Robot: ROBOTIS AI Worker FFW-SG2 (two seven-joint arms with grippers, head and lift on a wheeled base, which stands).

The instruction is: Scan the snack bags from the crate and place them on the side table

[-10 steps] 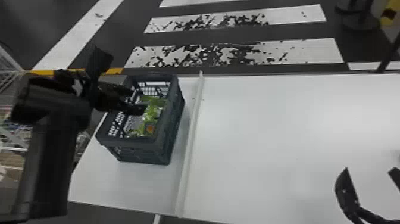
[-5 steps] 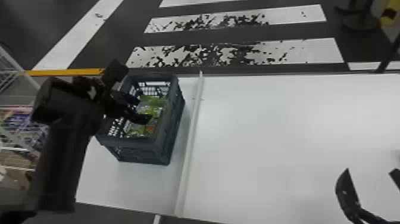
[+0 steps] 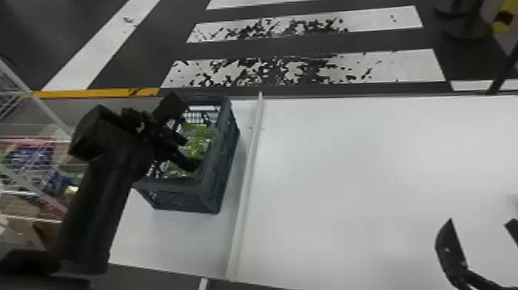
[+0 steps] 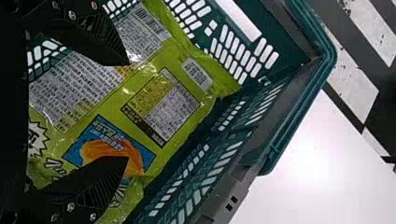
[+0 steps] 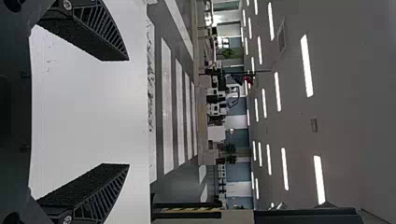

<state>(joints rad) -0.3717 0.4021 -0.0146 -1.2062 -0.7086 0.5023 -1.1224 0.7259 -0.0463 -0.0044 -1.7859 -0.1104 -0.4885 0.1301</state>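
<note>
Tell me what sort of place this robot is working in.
Probably a large indoor hall, perhaps a warehouse or a test space laid out like one: rows of ceiling lights run overhead, white crossing stripes mark the dark floor, and a wire rack stands beside the work area.

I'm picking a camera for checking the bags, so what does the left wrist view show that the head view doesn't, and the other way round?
Left wrist view: a barcode and a food picture.

Head view: the right pincer, the ridge and a yellow floor line.

Both: the left pincer, crate, green packaging, white tabletop and white floor stripes.
</note>
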